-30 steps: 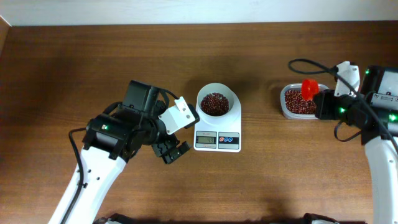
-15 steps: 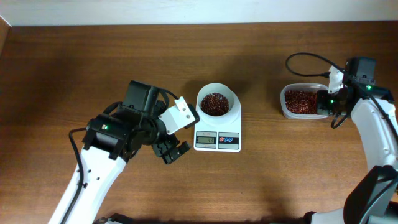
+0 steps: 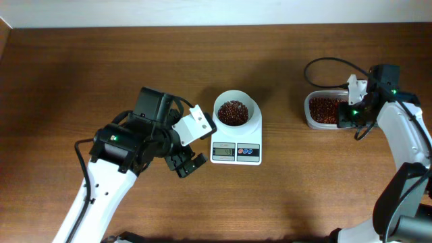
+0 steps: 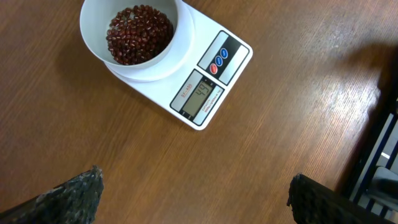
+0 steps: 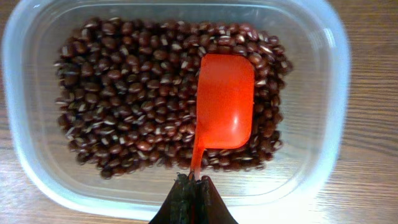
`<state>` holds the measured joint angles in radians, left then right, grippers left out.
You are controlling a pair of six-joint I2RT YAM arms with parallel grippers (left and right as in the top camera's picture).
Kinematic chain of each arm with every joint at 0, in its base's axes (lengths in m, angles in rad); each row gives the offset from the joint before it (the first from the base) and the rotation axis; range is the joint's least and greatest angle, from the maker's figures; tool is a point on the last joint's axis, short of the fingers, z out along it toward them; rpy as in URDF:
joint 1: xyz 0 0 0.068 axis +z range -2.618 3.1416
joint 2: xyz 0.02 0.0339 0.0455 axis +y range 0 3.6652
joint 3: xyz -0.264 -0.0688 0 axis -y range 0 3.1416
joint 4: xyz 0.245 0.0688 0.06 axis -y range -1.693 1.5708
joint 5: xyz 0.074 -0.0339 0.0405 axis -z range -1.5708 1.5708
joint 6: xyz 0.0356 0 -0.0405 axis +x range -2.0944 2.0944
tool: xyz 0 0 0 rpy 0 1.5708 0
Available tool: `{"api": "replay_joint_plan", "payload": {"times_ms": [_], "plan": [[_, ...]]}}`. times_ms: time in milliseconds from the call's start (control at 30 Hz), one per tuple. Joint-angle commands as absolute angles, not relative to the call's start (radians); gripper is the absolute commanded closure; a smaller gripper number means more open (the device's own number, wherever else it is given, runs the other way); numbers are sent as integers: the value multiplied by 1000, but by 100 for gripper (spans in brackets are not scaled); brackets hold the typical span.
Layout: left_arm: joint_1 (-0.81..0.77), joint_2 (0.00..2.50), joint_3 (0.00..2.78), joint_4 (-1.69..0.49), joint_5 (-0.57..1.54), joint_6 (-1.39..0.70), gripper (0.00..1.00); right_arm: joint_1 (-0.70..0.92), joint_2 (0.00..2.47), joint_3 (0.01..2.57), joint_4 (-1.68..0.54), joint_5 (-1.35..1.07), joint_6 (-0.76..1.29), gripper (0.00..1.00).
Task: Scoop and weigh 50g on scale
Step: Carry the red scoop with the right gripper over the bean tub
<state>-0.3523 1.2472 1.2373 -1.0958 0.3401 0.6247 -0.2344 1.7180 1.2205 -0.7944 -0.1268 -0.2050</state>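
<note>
Main hazard: overshooting the target. The right pincer (image 5: 191, 202) is clamped shut on the thin handle of the red plastic scoop (image 5: 225, 106), whose blade lies on the dark red beans in the clear plastic tub (image 5: 323, 124). The display digits appear to read 49, though they are small, so a full scoop would likely carry the weight past the mark; only a few beans seem needed. A second hazard is spillage. The handle is gripped at its very end, so the scoop could pivot between the jaws during the carry and shed beans on the brown wooden surface (image 3: 101, 67). A knock on the bowl rim could also shift the reading. The small white rectangular digital scale (image 3: 235, 150) sits near the middle of the surface, with the tub well apart at its 3 o'clock. A round white bowl (image 3: 235, 111), partly filled with beans, rests on its 12 o'clock end. Its grey display and red and blue buttons face 6 o'clock. The left pincer (image 3: 187, 163) hovers at the scale's 8 o'clock, spread wide and empty.
</note>
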Motion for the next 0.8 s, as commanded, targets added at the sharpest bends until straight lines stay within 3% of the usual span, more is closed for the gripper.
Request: {"api": "replay_joint_plan", "payload": {"times_ms": [0, 167, 367, 767], "plan": [[-350, 1232, 1246, -1094, 351, 622, 1, -238, 1736, 1221, -815, -184, -163, 96], [-350, 1232, 1246, -1094, 351, 622, 1, -250, 1736, 1223, -817, -228, -115, 96], [-350, 1232, 1246, -1094, 351, 622, 1, -403, 1734, 1223, -838, -507, -116, 96], [-350, 1232, 1246, -1094, 351, 622, 1, -426, 1822, 1216, -838, -558, -116, 96]]}}
